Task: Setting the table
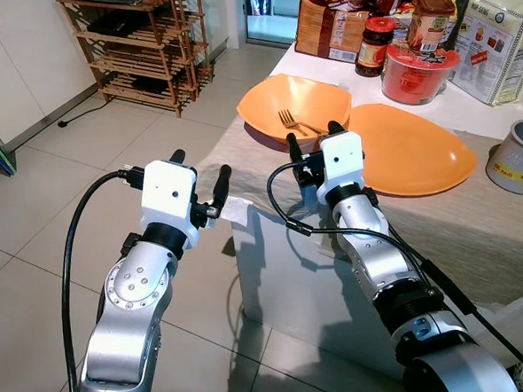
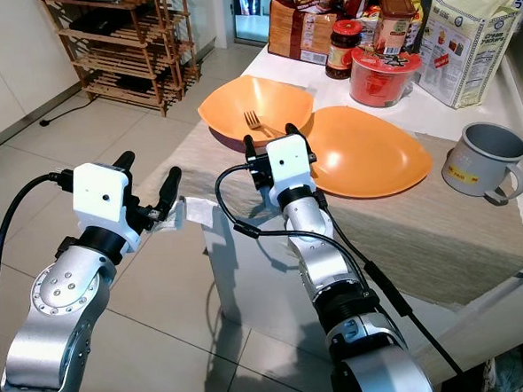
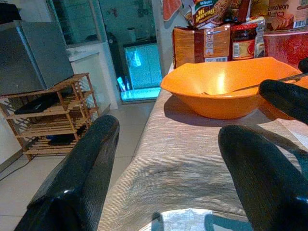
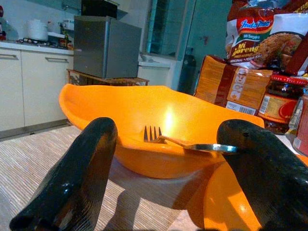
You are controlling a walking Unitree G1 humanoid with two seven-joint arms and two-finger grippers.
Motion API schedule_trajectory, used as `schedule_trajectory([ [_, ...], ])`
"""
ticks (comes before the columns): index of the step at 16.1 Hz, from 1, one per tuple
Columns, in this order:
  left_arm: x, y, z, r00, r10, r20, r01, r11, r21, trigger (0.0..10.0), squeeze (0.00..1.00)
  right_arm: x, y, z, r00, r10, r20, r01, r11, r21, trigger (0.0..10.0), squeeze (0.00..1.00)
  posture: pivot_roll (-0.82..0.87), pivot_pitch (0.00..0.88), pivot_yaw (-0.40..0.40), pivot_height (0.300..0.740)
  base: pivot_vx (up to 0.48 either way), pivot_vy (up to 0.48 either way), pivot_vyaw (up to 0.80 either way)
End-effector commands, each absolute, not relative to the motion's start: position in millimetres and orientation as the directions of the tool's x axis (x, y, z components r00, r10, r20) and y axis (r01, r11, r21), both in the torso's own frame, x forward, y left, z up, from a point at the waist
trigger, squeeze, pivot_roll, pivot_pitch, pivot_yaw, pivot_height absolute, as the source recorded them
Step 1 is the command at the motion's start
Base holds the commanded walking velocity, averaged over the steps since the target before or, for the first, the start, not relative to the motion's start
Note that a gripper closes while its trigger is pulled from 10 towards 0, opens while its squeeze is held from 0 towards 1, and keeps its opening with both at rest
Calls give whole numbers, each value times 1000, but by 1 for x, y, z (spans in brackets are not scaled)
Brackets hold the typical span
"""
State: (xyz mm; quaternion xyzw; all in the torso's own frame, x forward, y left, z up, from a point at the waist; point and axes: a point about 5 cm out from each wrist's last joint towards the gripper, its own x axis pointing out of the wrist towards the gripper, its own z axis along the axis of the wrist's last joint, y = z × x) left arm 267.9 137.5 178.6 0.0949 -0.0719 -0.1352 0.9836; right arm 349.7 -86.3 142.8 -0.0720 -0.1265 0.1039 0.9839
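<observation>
While right end effector (image 1: 310, 140) sits open, empty, at bowl (image 1: 293, 105) rim near fork (image 1: 297, 124), left end effector (image 1: 202, 175) open off desk (image 2: 441, 229) edge; risk: nudging bowl

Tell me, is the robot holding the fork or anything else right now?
No, nothing is held. The right gripper is open near the orange bowl, where the fork lies. The left gripper is open too, at the table's edge.

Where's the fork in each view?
Left eye: fork in the orange bowl, just beyond the right gripper.
Right eye: fork upper centre, same bowl.
Left wrist: handle at right edge.
Right wrist: fork centre, between the fingers.
Shared landmark: the orange bowl.
</observation>
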Motion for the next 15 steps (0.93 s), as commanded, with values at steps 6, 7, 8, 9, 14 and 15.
schedule_trajectory([
  [6, 266, 139, 181, 955, -272, 117, 243, 945, 218, 10000, 0, 353, -86, 144, 949, 202, 242, -169, 974, -152, 10000, 0, 226, 54, -17, 740, 0, 0, 0],
  [7, 267, 139, 181, 955, -272, 117, 242, 945, 219, 10000, 0, 353, -86, 144, 949, 202, 242, -169, 974, -152, 8824, 0, 227, 54, -16, 740, 0, 0, 0],
  [8, 267, 139, 181, 955, -272, 117, 242, 945, 219, 10000, 0, 353, -86, 145, 950, 200, 242, -167, 974, -151, 3176, 0, 227, 54, -16, 740, 0, 0, 0],
  [9, 267, 139, 181, 955, -272, 116, 243, 945, 220, 10000, 0, 354, -87, 145, 950, 197, 243, -164, 975, -148, 0, 0, 227, 54, -16, 740, 0, 0, 0],
  [14, 267, 138, 182, 955, -274, 117, 244, 945, 219, 10000, 0, 354, -88, 146, 950, 190, 249, -158, 977, -141, 0, 0, 222, 56, -14, 740, 0, 0, 0],
  [15, 267, 138, 182, 954, -275, 117, 245, 944, 219, 10000, 0, 354, -88, 146, 950, 188, 250, -156, 978, -141, 0, 0, 221, 55, -13, 740, 0, 0, 0],
])
